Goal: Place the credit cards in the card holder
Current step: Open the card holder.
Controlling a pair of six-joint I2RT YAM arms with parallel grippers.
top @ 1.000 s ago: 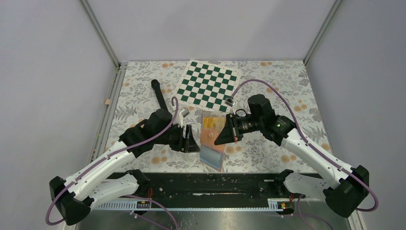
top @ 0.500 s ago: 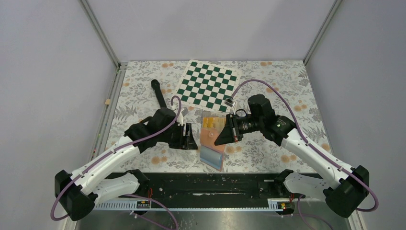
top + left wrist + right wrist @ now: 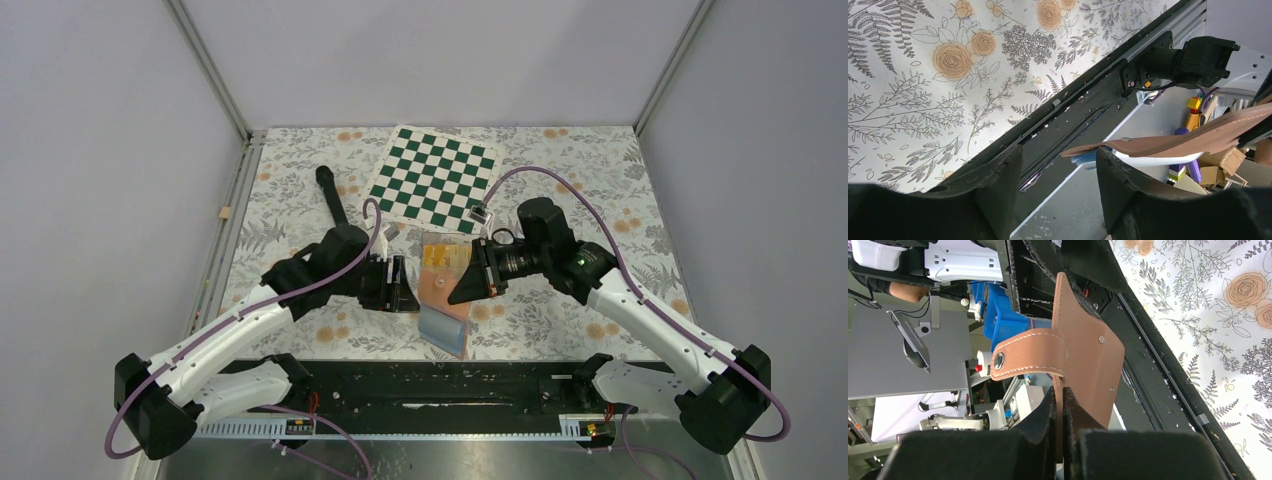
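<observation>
From above, the right claw [image 3: 462,285] pinches the open card holder [image 3: 440,292] up over the flowery table [image 3: 300,190], and the left claw [image 3: 404,290] hangs just beside it, fingers apart and empty. The left wrist camera sees the holder's brown edge past its spread fingers [image 3: 1128,190]. The right wrist camera sees its fingers [image 3: 1040,427] squeezed tight on the brown leather.

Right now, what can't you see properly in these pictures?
- Pockets of the card holder: the right wrist view shows only its leather back, and the left wrist view sees it edge-on.
- How many credit cards: too small in the top view, and the right gripper covers part.
- The small thing beside the chessboard: too small to name.
</observation>
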